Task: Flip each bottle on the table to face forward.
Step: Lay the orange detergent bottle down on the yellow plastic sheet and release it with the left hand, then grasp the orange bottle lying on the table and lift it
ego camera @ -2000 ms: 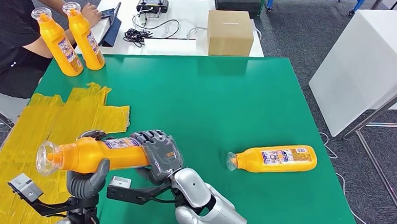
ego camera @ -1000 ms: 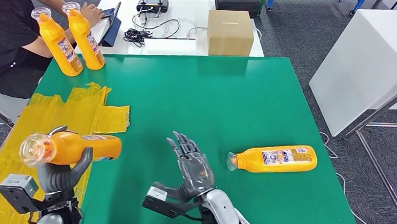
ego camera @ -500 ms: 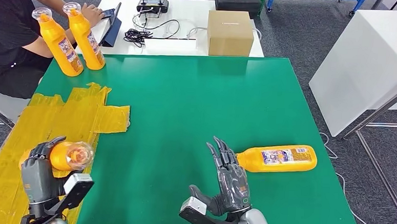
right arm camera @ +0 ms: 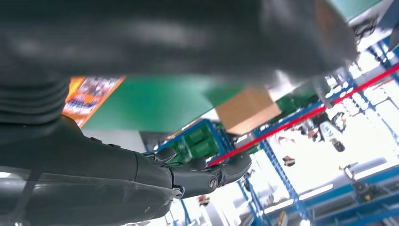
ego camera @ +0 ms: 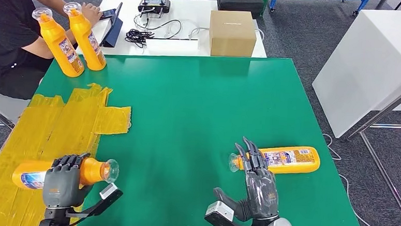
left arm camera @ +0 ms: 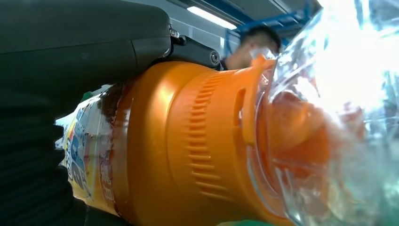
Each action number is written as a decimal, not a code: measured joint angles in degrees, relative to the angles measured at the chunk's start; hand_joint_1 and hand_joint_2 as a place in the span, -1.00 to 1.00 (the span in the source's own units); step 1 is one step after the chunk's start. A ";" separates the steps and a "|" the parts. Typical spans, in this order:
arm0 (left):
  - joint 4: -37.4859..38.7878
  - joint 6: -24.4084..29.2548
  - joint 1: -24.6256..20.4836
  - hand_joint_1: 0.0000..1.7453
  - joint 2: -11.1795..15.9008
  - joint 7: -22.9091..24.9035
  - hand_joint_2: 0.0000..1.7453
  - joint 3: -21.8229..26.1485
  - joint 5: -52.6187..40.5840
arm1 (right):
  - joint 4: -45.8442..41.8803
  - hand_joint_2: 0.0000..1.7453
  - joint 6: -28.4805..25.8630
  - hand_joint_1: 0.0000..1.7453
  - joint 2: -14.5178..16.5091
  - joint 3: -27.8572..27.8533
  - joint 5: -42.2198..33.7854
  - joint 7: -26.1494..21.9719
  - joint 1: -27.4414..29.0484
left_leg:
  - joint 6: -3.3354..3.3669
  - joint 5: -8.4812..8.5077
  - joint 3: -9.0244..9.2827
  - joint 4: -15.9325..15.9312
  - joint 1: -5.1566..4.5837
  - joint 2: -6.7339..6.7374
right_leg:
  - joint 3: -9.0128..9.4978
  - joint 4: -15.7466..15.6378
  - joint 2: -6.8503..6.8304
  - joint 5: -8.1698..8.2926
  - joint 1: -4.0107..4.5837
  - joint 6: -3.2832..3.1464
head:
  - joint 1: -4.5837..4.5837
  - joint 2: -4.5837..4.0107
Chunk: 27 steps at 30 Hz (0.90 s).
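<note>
Green table (ego camera: 198, 107) takes most of the floor in front of the robot. Yellow sheet (ego camera: 58, 121) is taped over its edge from 9 to 7 o'clock. White table (ego camera: 182, 32) butts against it at 12, with a cardboard box (ego camera: 232, 33) and a tangle of black cables (ego camera: 140, 36) on top. A person in a black shirt (ego camera: 8, 35) sits at 10 o'clock.

4 orange bottles total:
- 2 standing bottles (ego camera: 73, 39) upright, side by side, at 10 o'clock on the green table, just in front of the person.
- lying bottle (ego camera: 281, 159) on its side at 4 o'clock, clear cap pointing toward table centre, label up.
- held bottle (ego camera: 32, 175) at 7 o'clock over the yellow sheet, roughly horizontal, clear cap pointing toward table centre. Left wrist view has its ribbed orange neck (left arm camera: 197, 141) and clear cap right up close.

Left hand (ego camera: 60, 186) is wrapped around the held bottle's shoulder, fingers over the top, gripping it.

Right hand (ego camera: 259, 186) is at 5 o'clock, holding nothing, fingers straight and spread, tips at the lying bottle's cap end. Cannot tell whether they touch it.
</note>
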 joint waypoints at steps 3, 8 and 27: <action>3.42 -2.18 0.02 -1.00 2.64 4.81 1.00 -4.33 -1.50 | -2.14 1.00 -0.05 -1.00 -0.84 -1.48 0.30 0.13 1.48 | 0.00 0.00 0.00 0.00 0.00 0.02 | -0.01 0.00 0.01 0.00 0.00 0.00 | 0.01 0.00; 7.43 -4.75 -1.19 -1.00 8.36 13.05 1.00 -13.33 -1.87 | -3.91 1.00 0.86 -1.00 -1.27 -3.24 0.44 0.10 2.60 | 0.00 0.00 0.04 -0.01 0.00 0.01 | 0.05 0.00 0.00 0.00 0.00 0.00 | -0.01 0.00; 9.73 -4.82 -3.17 -1.00 12.90 13.90 1.00 -19.57 -1.86 | -4.92 1.00 0.90 -1.00 -1.59 -4.37 0.45 0.10 3.22 | 0.00 0.01 0.46 -0.04 -0.01 -0.09 | 0.32 0.00 -0.12 -0.01 0.00 -0.01 | -0.01 0.00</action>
